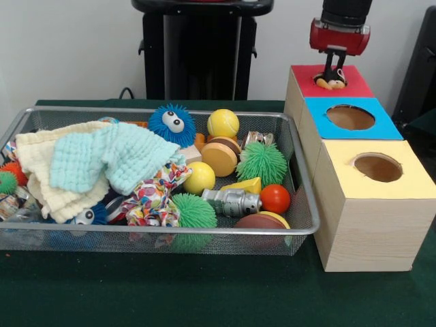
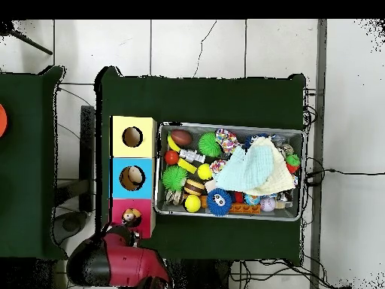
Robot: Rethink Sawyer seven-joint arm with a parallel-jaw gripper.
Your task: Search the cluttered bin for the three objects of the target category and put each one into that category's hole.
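Note:
The wire-mesh bin (image 1: 170,231) sits on the green table, full of toys; it also shows in the overhead view (image 2: 229,126). To its right stand three wooden boxes with holes: red (image 1: 355,87), blue (image 1: 320,112) and yellow (image 1: 340,174). My gripper (image 1: 332,73) hangs over the red box's hole, shut on a small black, white and orange toy (image 1: 330,83) that sits half inside the hole. In the overhead view the toy (image 2: 131,217) shows in the red box's hole (image 2: 119,214), with the red arm (image 2: 113,260) just below it.
The bin holds pale cloths (image 1: 102,160), a blue fuzzy ball with eyes (image 1: 172,125), a yellow tennis ball (image 1: 223,123), green spiky balls (image 1: 262,163), a silver robot toy (image 1: 231,202) and an orange ball (image 1: 275,199). A brownish thing shows in the blue box's hole (image 2: 132,177).

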